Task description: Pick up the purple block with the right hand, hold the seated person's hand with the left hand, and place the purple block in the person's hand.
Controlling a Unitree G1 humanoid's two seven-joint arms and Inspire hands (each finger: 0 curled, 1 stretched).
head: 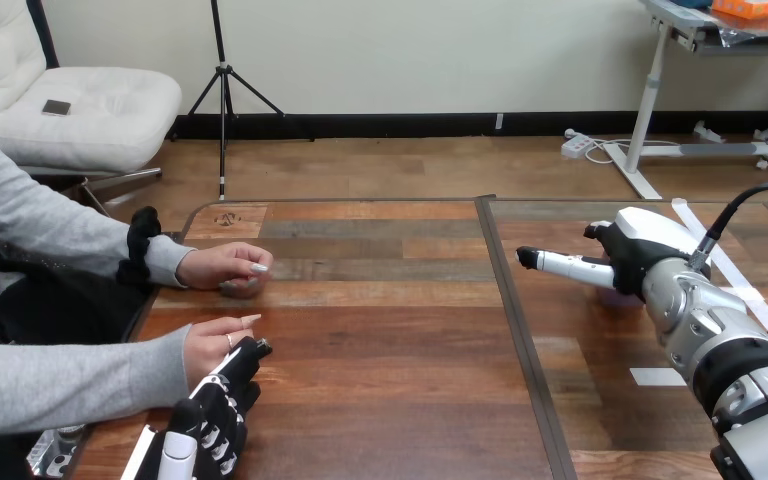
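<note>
My right hand (pixel 628 252) hovers low over the right half of the table, its white back turned up. A small pale purple patch, probably the purple block (pixel 615 298), peeks out just beneath it; the rest is hidden by the hand. My left hand (pixel 222 400) comes up from the bottom left with straight fingers lying against the underside and near side of the person's hand (pixel 212 345), which reaches in from the left with its palm down. I see no finger curled round that hand.
The person's other hand (pixel 225 266) rests loosely closed on the table (pixel 380 330) farther back at the left. A dark seam (pixel 508 310) runs front to back down the table. White tape marks (pixel 657 377) lie near my right arm.
</note>
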